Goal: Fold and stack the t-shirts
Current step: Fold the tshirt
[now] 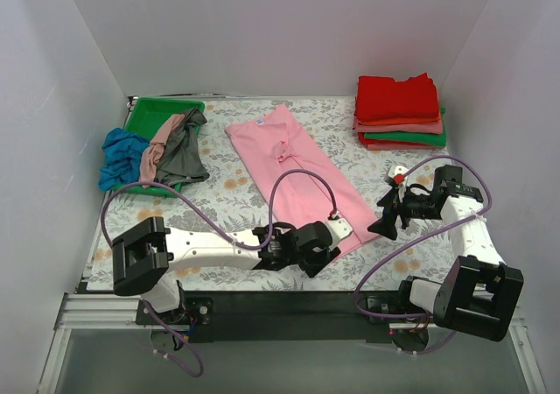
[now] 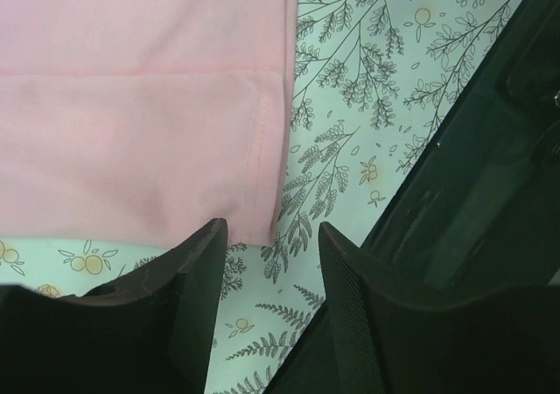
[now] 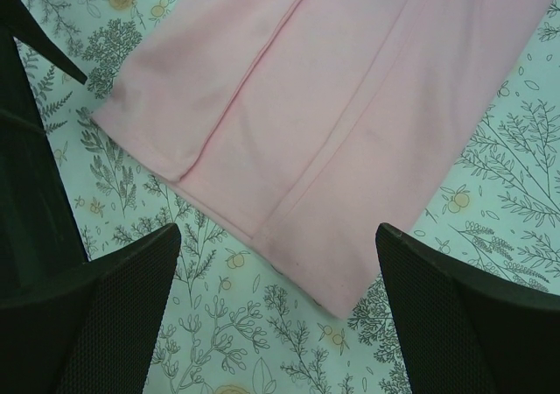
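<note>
You have bright, even, diffuse light from overhead: the pink t-shirt [image 1: 293, 171] shows no glare and throws almost no shadow, and the patterned table [image 1: 350, 131] around it reads crisp. In both wrist views the shirt's hems and stitching are sharp, but the dark fingers [image 2: 175, 324] below it go nearly black and slightly soft, with little detail.

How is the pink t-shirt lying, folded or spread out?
Partly folded: the light pink cloth t-shirt lies as a long narrow strip, sides turned in.
</note>
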`<state>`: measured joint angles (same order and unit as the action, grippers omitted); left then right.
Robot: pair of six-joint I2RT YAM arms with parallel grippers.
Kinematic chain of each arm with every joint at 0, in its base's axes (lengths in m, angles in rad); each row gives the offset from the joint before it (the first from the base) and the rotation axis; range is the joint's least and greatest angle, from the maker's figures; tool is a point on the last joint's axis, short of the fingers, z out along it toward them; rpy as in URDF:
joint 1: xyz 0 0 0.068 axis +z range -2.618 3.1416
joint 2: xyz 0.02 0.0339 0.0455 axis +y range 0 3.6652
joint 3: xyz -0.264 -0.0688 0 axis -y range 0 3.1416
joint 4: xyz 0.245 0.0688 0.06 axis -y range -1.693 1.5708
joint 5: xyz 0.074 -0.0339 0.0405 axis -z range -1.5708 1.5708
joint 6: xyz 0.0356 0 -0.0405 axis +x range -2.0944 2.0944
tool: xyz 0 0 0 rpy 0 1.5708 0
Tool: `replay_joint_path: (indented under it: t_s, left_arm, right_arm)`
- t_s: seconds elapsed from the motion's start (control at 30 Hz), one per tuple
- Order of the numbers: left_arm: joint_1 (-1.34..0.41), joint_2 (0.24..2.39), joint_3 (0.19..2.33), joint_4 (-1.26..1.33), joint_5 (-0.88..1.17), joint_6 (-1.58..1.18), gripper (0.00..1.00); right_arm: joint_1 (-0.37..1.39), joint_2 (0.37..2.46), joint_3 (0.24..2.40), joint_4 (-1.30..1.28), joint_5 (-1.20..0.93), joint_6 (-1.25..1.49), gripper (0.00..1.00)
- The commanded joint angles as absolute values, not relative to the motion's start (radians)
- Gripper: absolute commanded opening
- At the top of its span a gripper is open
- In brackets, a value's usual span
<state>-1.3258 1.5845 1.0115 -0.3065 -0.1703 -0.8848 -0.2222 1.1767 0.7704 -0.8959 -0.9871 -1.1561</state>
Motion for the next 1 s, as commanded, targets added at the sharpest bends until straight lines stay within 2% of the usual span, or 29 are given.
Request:
replay_joint_path:
  t_s: [0.0,0.47,0.97]
  left_arm:
    - [-1.324,1.627,1.058,-0.316,-0.209,-0.842,0.46]
    - [-1.278,1.81,1.121,-0.314,-0.152,-0.765,0.44]
    - [-1.278,1.752,1.13,-0.342,-0.135,-0.822,0.46]
  right_arm:
    - [-0.227,1.18,0.769,-0.914,-1.02,-1.167,0.98]
    - [-0.232,1.193,0.769,-0.914,-1.016,-1.163,0.98]
    - [-0.232,1.2,0.767,-0.913,-1.015,-1.164,0.99]
